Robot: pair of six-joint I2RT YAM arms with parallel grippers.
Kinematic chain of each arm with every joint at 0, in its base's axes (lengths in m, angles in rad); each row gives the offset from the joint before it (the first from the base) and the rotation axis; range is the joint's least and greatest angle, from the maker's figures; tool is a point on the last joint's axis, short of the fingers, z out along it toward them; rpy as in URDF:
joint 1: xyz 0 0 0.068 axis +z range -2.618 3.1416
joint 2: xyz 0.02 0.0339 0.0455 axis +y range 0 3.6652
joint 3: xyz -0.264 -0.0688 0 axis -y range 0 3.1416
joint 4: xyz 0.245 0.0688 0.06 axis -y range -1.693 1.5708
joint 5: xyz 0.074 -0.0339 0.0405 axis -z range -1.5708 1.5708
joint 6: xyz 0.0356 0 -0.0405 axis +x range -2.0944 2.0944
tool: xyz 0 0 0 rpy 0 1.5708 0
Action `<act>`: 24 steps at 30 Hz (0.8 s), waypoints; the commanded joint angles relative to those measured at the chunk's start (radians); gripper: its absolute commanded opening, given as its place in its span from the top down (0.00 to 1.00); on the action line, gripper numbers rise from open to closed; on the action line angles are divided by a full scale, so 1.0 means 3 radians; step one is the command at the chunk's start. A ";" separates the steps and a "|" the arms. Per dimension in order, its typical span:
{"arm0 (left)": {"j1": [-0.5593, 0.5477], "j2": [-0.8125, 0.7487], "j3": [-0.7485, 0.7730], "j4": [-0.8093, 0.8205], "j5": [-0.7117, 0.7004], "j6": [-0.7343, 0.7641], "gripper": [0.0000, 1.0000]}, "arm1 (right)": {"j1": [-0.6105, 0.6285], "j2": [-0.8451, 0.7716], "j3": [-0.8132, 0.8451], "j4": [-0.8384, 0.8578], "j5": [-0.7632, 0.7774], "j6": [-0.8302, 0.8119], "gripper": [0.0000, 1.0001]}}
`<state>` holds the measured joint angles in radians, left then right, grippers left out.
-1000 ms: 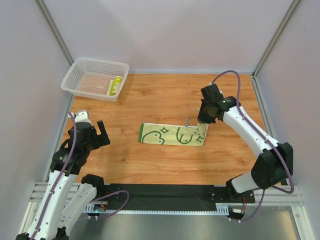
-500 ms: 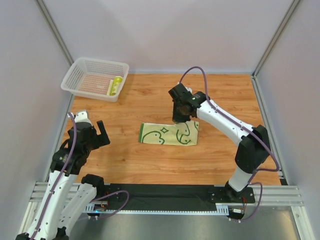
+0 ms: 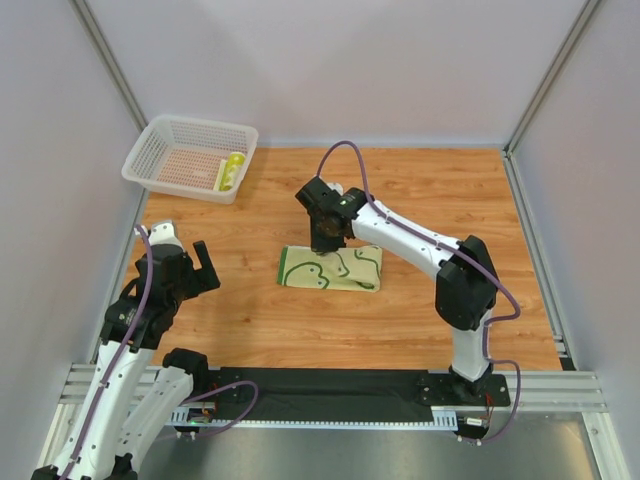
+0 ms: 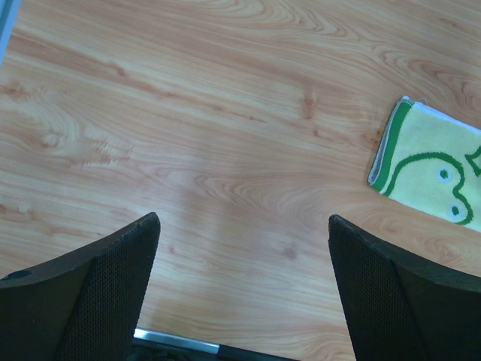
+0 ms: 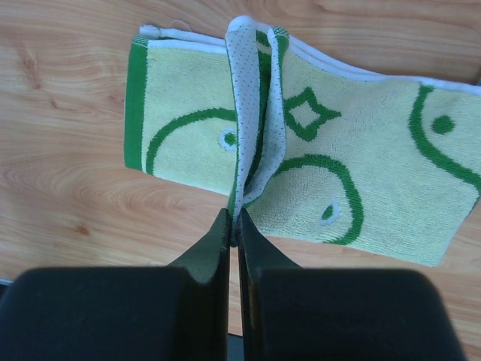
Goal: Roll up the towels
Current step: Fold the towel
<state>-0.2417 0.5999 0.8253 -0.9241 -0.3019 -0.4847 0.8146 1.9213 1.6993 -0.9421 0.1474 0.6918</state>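
**Cream-and-green towel pinched in a raised fold**

Black fingers [image 5: 214,248] of the right gripper [image 5: 234,229] press together on a lifted fold of the patterned towel [image 5: 361,173], whose white dotted underside shows in the pinch. The rest of the towel lies flat near the middle of the wooden table [image 3: 430,190], its long side running left to right. The left gripper [image 4: 244,278] hangs over bare wood by the table's left edge with its fingers spread wide. A white mesh basket [image 3: 205,122] sits at the far left corner, with a rolled yellow-green towel [image 3: 232,170] inside by its right wall.

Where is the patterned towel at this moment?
The towel lies mid-table in the top view, a fold pinched by the right gripper, right of the open left gripper.
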 commanded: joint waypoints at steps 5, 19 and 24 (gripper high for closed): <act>-0.0007 0.0010 0.0000 0.0048 -0.0057 -0.0021 0.02 | 0.0133 0.0181 0.0328 0.0072 0.0020 0.0092 1.00; -0.0007 0.0025 0.0000 0.0053 -0.0052 -0.0011 0.02 | 0.0296 0.0447 0.0461 0.0190 -0.0082 0.0123 1.00; -0.0007 0.0030 -0.0005 0.0053 -0.0052 -0.0021 0.02 | 0.0363 0.0636 0.0456 0.0368 -0.0200 0.0128 1.00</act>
<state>-0.2417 0.6044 0.8253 -0.9241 -0.3019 -0.4850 0.9066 2.0743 1.8008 -0.8989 0.1150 0.7113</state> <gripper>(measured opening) 0.982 0.016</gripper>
